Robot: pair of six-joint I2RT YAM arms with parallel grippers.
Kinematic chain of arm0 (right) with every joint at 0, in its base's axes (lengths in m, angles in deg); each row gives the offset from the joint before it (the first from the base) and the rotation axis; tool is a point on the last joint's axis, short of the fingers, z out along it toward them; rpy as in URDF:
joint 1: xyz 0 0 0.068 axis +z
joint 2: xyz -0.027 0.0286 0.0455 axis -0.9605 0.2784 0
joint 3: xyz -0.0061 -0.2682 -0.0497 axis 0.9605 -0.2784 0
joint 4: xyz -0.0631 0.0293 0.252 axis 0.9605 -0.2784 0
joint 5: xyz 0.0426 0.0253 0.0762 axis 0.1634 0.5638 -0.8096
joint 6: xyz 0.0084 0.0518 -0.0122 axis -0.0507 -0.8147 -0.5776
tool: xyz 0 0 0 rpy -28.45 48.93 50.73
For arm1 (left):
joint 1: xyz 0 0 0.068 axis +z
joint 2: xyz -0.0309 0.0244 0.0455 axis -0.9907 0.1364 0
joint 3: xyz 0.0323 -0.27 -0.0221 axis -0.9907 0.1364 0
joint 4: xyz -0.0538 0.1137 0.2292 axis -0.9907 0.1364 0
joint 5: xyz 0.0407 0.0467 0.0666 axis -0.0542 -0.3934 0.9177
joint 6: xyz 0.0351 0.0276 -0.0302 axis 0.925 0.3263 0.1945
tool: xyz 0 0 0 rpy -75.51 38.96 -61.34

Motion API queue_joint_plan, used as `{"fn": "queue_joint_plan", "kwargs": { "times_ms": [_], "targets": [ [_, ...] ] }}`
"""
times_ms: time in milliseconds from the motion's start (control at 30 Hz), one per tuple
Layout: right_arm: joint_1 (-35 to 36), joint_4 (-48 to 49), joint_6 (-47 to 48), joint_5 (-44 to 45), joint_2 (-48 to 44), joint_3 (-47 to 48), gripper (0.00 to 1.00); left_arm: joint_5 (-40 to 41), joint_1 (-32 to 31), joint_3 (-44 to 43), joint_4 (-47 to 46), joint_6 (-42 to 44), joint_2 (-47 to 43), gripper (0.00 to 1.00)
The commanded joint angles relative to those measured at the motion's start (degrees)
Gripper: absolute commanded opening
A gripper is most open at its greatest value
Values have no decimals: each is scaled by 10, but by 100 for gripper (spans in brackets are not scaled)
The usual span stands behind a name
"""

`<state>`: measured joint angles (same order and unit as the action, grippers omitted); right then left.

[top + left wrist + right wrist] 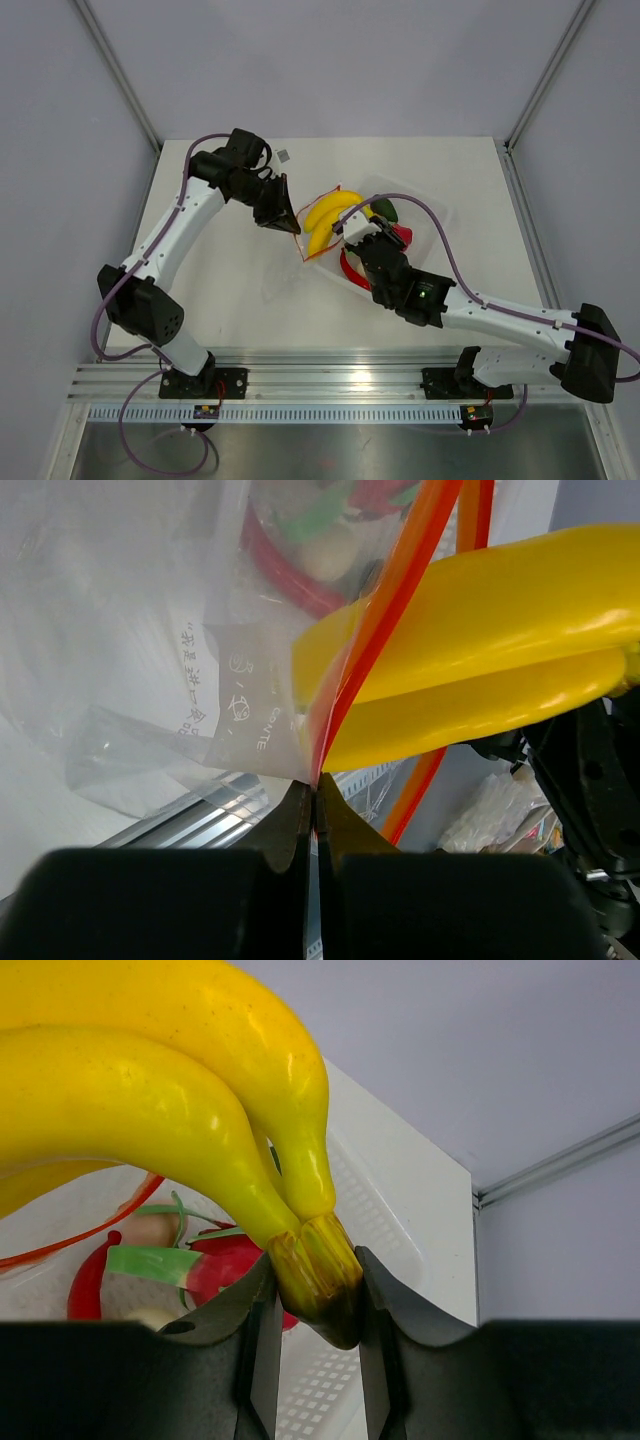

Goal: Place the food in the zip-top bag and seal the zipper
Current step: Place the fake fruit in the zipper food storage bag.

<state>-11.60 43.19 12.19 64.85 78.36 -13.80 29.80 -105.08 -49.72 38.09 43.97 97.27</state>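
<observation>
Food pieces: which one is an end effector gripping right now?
The yellow banana, pinched at its stem by the right end effector; the dragon fruit and red chilli lie ungripped.

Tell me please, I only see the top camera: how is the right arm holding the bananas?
Observer: The right gripper has its jaws squeezed on the brown stem of the banana bunch.
Operator: What about the other arm?
Observer: The left gripper is pinched shut on the edge of the zip-top bag, partway along one half of the zipper.
Operator: Are the bananas in the bag's mouth?
Observer: It looks so. In the left wrist view, one half of the zipper crosses in front of the banana and the other half shows behind it.
</observation>
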Motion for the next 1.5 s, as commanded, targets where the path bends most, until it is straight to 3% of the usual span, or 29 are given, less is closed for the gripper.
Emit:
{"fn": "queue_joint_plan", "kwargs": {
  "times_ms": [0, 100, 300, 533, 700, 867, 900, 933, 1067, 1233, 1333, 1433, 1467],
  "targets": [
    [10, 16, -34, 17, -11, 3, 0, -39, 16, -1, -15, -4, -27, 0],
    [17, -20, -42, 7, -7, 21, 0, -46, 17, -3, -19, -4, -31, 0],
    [24, -209, -94, -91, 54, 140, 0, -54, 17, 2, -39, 1, -56, 0],
    [32, -278, -127, -174, 93, 221, 3, -64, 17, 30, -49, 3, -69, 0],
    [32, -448, -162, -215, 168, 356, 4, -76, 16, 31, -61, 4, -76, 0],
    [31, -542, -181, -237, 239, 445, 6, -89, 16, 49, -88, 7, -93, 0],
    [31, -554, -188, -231, 244, 455, 11, -90, 16, 55, -100, 7, -98, 0],
    [32, -557, -198, -227, 248, 463, 36, -92, 16, 60, -104, 7, -104, 0],
    [31, -503, -231, -200, 213, 452, 59, -89, 16, 78, -111, 9, -110, 0],
    [30, -436, -270, -174, 115, 406, 74, -82, 16, 88, -128, 6, -118, 0],
    [17, -425, -345, -148, 69, 372, 79, -82, 17, 95, -147, -1, -127, 0],
    [-42, -465, -453, -188, 37, 349, 78, -69, 18, 99, -155, -4, -132, 0],
    [-67, -480, -504, -243, 32, 333, 78, -66, 17, 100, -155, -5, -134, 0]
  ]
}}
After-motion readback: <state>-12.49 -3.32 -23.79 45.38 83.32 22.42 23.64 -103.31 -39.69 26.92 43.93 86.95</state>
